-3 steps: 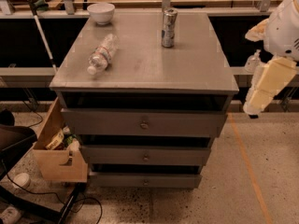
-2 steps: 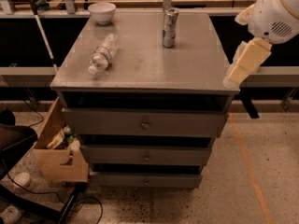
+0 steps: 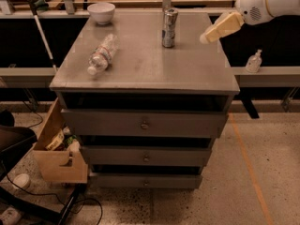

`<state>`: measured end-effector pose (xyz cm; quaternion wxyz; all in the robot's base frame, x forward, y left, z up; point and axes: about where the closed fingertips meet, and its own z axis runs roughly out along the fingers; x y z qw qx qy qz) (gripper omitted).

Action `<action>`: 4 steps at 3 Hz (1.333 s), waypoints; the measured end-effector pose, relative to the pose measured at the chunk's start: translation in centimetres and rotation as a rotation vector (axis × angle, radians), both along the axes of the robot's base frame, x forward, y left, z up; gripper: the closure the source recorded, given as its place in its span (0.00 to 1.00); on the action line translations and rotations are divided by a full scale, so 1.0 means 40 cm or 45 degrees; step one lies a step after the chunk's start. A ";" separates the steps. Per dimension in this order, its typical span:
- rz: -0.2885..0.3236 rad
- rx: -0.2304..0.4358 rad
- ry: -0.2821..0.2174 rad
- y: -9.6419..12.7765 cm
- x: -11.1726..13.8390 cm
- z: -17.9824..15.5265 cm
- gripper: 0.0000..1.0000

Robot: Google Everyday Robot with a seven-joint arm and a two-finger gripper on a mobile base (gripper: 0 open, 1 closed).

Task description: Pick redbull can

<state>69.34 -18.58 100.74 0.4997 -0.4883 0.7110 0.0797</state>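
Speckled floor (image 3: 187,205) fills the foreground, crossed on the right by a thin orange line (image 3: 248,168), with black cables (image 3: 51,198) trailing at the lower left. Just beside the cabinet's left side sits an open cardboard box (image 3: 58,165) with a few small items inside. Behind these rises a grey metal cabinet (image 3: 145,124) with three drawers, each with a small round knob, under a flat grey top (image 3: 150,74). On the left half of that top a clear water bottle (image 3: 102,54) lies on its side, white cap pointing toward the front-left edge. Farther back and right of centre the redbull can (image 3: 169,28) stands upright, apart from everything else on the surface. To its right, near but not touching, the cream-coloured gripper (image 3: 206,37) hangs above the top's right rear part, its tip angled down and left toward the can; how wide it stands cannot be told from this angle. It extends from a white rounded arm (image 3: 265,3) entering at the upper right. At the back-left corner rests a white bowl (image 3: 101,12). Off to the right, on a lower ledge, stands a small pump bottle (image 3: 253,61).
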 end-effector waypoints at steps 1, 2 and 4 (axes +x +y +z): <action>-0.001 0.274 -0.137 0.017 0.170 -0.012 0.00; -0.016 0.319 -0.142 -0.001 0.207 -0.037 0.00; -0.027 0.391 -0.107 0.035 0.237 -0.081 0.00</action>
